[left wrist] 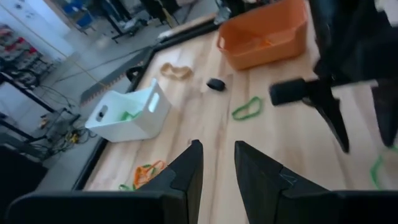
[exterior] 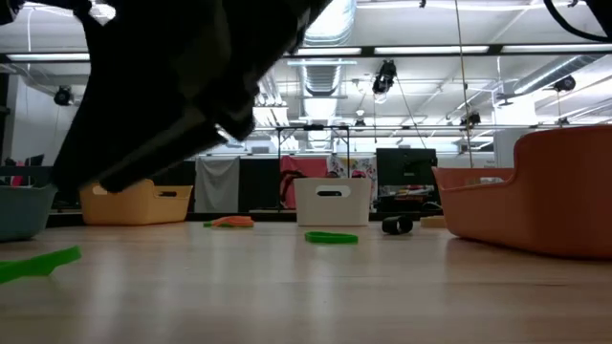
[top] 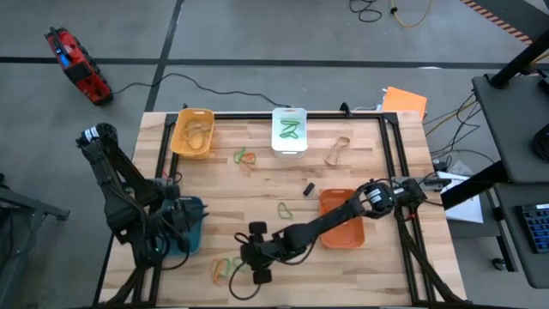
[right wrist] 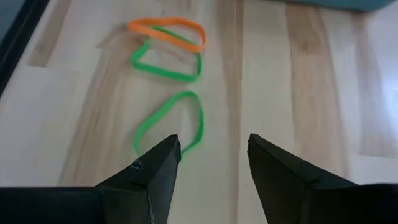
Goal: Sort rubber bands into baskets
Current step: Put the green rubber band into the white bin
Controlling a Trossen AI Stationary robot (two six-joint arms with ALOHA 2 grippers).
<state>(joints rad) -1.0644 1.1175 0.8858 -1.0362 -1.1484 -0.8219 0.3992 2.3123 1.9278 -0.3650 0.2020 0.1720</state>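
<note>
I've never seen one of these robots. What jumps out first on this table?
The right arm stretches low across the front of the table, its right gripper open just above a green rubber band near the front edge. Four bright baskets ring the scene: yellow basket and white basket at the back, orange basket right, teal basket by the waiting left arm.

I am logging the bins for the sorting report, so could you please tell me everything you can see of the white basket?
The white rounded-rectangular plastic basket stands upright at the far edge of the wooden table, between the yellow basket and a loose tan rubber band. It is opaque, with slot handle cut-outs in its end walls. Green rubber bands lie inside. No gripper touches it.
</note>
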